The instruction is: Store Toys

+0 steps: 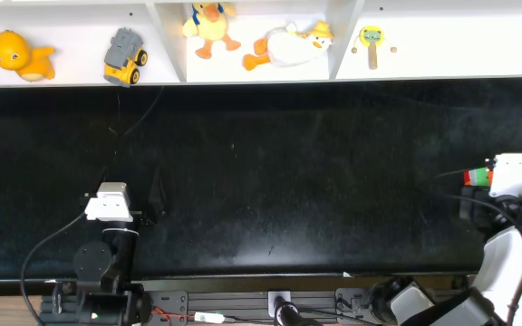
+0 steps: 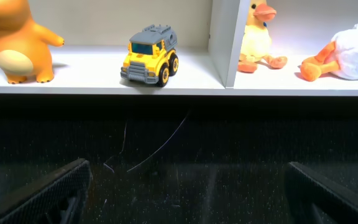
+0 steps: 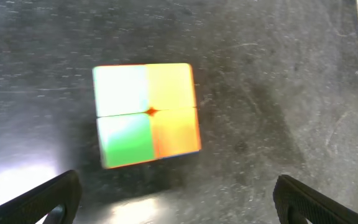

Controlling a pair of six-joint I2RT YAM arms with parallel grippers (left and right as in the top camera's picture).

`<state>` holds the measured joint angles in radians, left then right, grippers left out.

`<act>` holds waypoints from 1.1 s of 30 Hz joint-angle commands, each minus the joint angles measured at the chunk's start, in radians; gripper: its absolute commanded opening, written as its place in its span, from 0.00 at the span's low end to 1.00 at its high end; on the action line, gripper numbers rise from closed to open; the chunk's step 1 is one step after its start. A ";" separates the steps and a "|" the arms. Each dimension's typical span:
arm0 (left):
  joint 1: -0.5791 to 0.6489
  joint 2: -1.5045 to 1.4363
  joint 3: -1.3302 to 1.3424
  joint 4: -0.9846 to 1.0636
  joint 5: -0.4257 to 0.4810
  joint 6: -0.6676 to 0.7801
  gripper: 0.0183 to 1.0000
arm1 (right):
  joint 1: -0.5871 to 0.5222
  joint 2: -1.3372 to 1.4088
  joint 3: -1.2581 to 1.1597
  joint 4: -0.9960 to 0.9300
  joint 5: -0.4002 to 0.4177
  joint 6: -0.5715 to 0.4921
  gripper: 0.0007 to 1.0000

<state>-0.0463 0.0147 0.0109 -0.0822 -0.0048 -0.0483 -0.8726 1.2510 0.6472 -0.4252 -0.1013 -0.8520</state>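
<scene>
On the right side of the black surface point(image 1: 270, 181) a colourful puzzle cube point(image 3: 148, 115) lay flat, well apart from the white shelf point(image 1: 80, 80) along the far edge. The right pincer point(image 3: 176, 186) hung directly above the cube, looking down on it, its fingers spread wide with nothing between them and wider than the cube. That suited a straight descent onto the toy's two opposite sides. The cube sat slightly askew to the fingers, so the grasp probably called for a small wrist turn first.

The left pincer point(image 2: 187, 180) was raised over the left of the surface, likewise open and empty, facing the shelf. An orange figure point(image 2: 17, 40) and a yellow toy truck point(image 2: 149, 56) shared one compartment. A yellow plush duck point(image 2: 257, 37) and a white plush duck point(image 2: 347, 53) lay in the next. These looked already stored, upright or resting against the back, leaving the cube as the one toy not yet put away.
</scene>
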 commanded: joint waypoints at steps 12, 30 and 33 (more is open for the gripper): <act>-0.005 -0.012 -0.003 -0.002 -0.005 0.022 1.00 | -0.024 0.121 -0.001 0.092 -0.220 0.090 1.00; -0.005 -0.012 -0.003 -0.002 -0.005 0.022 1.00 | -0.024 0.194 -0.001 0.145 -0.224 0.124 0.95; -0.005 -0.012 -0.003 -0.002 -0.005 0.022 1.00 | -0.024 0.194 -0.001 0.154 -0.224 0.124 0.88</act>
<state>-0.0463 0.0147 0.0109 -0.0822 -0.0048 -0.0483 -0.8951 1.4429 0.6472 -0.2806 -0.3077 -0.7357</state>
